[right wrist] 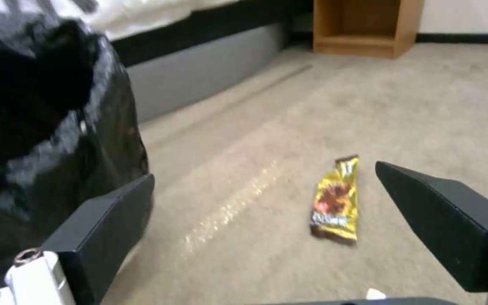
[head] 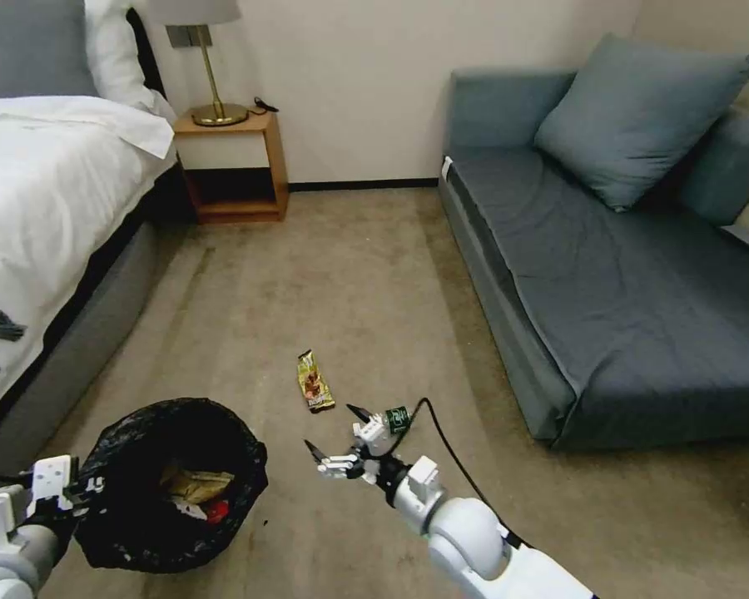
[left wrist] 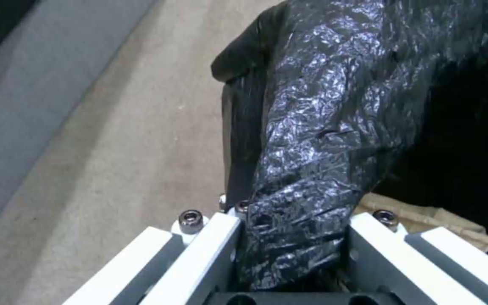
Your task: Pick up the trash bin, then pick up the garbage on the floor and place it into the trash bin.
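Gold-brown snack wrapper point(head: 314, 382) lies flat on the carpet point(head: 366, 274), out past the right gripper point(head: 338, 433) on the side away from the robot and slightly toward the bin; its long axis runs roughly away from the robot, tilted a little. Right gripper hovers well above the carpet, fingers spread wide and empty, wrapper visible between them in the right wrist view and well apart from both pads. A green-labelled part sits on that gripper. Right arm is clearly the nearer one. Trash bin point(head: 171, 482) sits left of the wrapper, left gripper point(left wrist: 292, 237) clamped on its bag-covered rim; a tan paper bag point(head: 195, 484) and a red packet point(head: 215, 511) lie inside.
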